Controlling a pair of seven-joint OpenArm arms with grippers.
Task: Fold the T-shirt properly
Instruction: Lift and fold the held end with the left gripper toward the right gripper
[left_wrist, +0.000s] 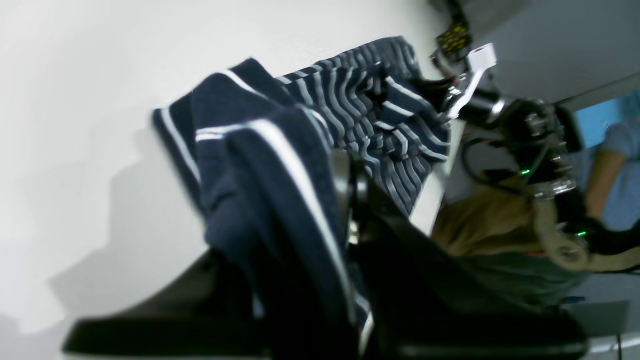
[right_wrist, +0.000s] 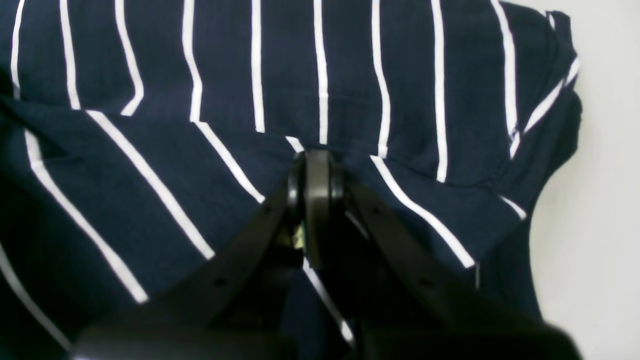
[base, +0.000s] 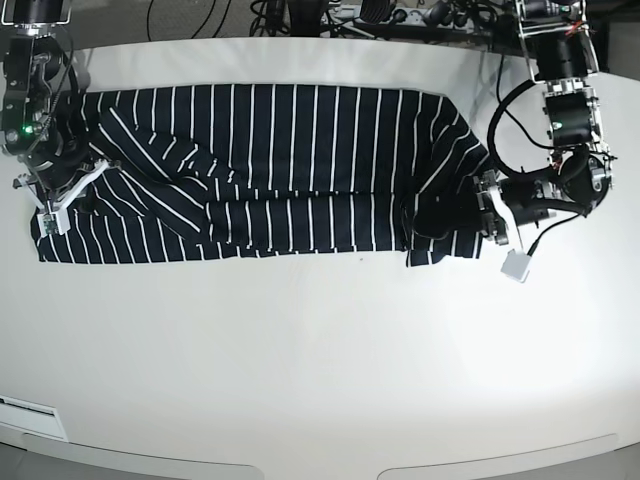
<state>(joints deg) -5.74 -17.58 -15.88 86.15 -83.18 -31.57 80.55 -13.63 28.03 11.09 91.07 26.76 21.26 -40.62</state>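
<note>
1. The right gripper is clenched on a pinch of the T-shirt, at the cloth's end on the base view's left.
2. The left gripper is also closed on cloth, a bunched edge at the opposite end.
3. The T-shirt lies stretched across the white table as a long band, already folded once along its length.
4. I judge it light, soft and floppy; it will sag, so corners and edges are the best places to hold.

Right gripper, jaws closed and pinching a fold of the T-shirt. White table visible at 3 o'clock.
</note>
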